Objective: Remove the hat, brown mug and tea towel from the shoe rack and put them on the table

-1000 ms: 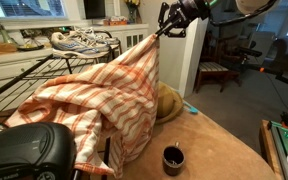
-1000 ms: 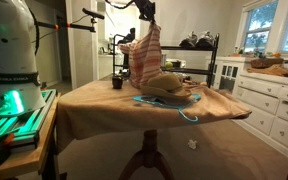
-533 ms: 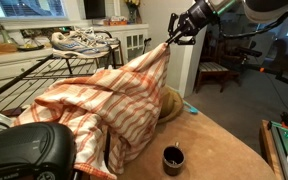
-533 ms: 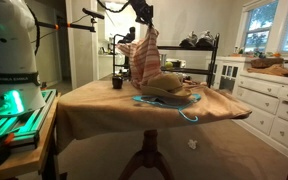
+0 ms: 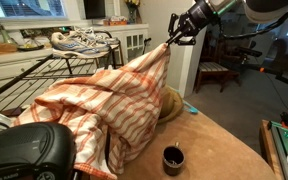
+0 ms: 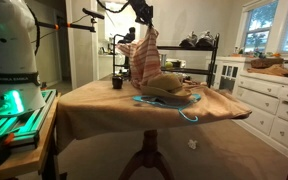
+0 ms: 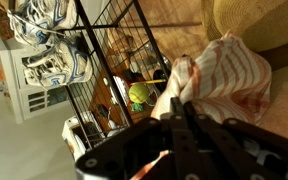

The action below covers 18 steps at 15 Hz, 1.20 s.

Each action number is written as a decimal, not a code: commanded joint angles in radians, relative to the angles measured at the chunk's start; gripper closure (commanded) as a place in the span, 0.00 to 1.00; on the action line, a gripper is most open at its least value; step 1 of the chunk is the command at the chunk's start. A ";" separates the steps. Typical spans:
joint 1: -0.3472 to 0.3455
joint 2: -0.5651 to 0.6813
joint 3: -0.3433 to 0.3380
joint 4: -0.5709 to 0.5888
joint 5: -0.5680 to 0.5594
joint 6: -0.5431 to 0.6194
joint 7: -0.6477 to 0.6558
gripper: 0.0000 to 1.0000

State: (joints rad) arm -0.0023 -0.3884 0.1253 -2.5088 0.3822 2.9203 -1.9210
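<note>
Orange-and-white striped tea towel (image 5: pixel 114 100): you hold it lifted by one bunched corner. In an exterior view its long axis runs on a diagonal, from the pinch at upper right down to the spread folds at lower left. In an exterior view the tea towel (image 6: pixel 146 55) hangs close to vertical, narrow at the top and wider below. The pinched corner points up and the loose hem points down.

Robotiq gripper (image 5: pixel 171 38): the fingers are closed tight on the bunched corner, with no gap visible between them. In the wrist view the dark fingers (image 7: pixel 184 125) converge on the gathered fabric.

Towel relative to fingers: all of the cloth hangs below the pinch. Its lower folds come down at the tan straw hat (image 6: pixel 169 88), which lies on the round table with a tan cloth cover (image 5: pixel 219 140). You cannot tell whether the hem bears on the hat or only overlaps it.

Dark brown mug (image 5: pixel 173 159): it stands upright on the table, near the towel's hem but apart from it.

Black wire shoe rack (image 5: pixel 39 72): it stands behind the towel, with white sneakers (image 5: pixel 81 42) on its top shelf.
</note>
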 commanded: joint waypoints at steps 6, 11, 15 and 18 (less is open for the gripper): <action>-0.057 0.058 -0.142 0.036 -0.355 -0.062 0.425 0.99; -0.073 0.083 -0.186 0.049 -0.447 -0.070 0.600 0.99; -0.067 0.082 -0.203 0.051 -0.483 -0.076 0.706 0.99; -0.056 0.082 -0.208 0.054 -0.500 -0.081 0.751 0.99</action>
State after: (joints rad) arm -0.0689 -0.3106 -0.0683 -2.4733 -0.0721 2.8732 -1.2342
